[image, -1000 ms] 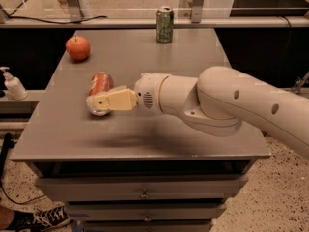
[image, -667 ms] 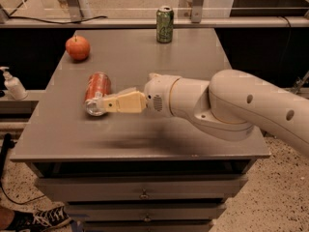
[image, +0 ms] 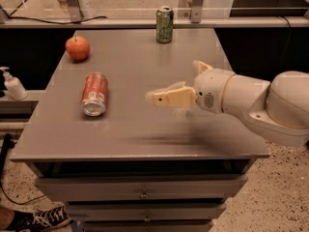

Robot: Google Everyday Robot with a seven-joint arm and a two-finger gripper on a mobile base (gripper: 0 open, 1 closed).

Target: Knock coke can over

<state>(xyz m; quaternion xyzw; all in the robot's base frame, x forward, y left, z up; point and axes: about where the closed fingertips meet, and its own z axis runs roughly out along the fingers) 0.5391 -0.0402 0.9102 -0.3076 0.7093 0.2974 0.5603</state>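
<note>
The coke can [image: 94, 94] is red with a silver top. It lies on its side on the left part of the grey table [image: 145, 129], its top end facing the front edge. My gripper [image: 161, 98] hovers above the middle of the table, to the right of the can and apart from it, pointing left toward it. It holds nothing that I can see.
An orange-red apple [image: 77, 48] sits at the back left of the table. A green can [image: 164, 24] stands upright at the back edge. A soap dispenser [image: 13, 84] stands on a lower ledge to the left. Drawers run under the table front.
My gripper has drawn back to the right, away from the can. The can lies on its side as before, now with a wide gap between it and the gripper.
</note>
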